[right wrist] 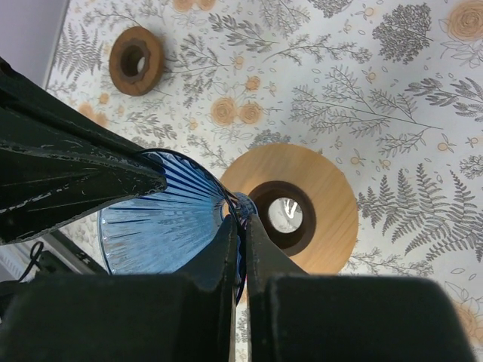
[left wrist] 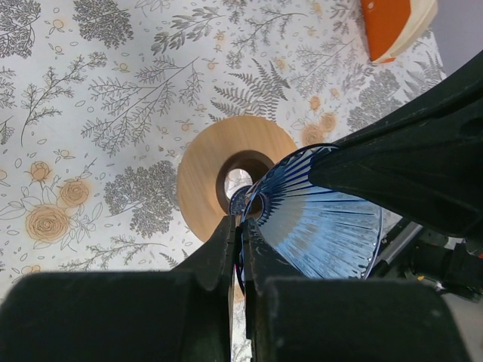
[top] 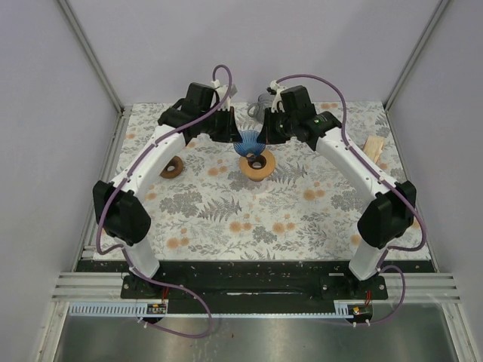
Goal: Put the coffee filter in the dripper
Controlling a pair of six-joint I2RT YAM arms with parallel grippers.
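From where I stand, the blue ribbed translucent cone (top: 249, 142) hangs near the counter's far edge, midway across. Its narrow end sits over the hole of a pale wooden ring (top: 266, 170) (touching or not, I can't tell). The left gripper (left wrist: 240, 235) and right gripper (right wrist: 241, 226) each pinch its rim from opposite sides. A dark brown wooden ring (right wrist: 155, 60) lies toward the left edge.

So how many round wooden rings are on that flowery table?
2: a light wooden ring beneath the blue ribbed cone, and a dark brown wooden ring left of it. More may be hidden.
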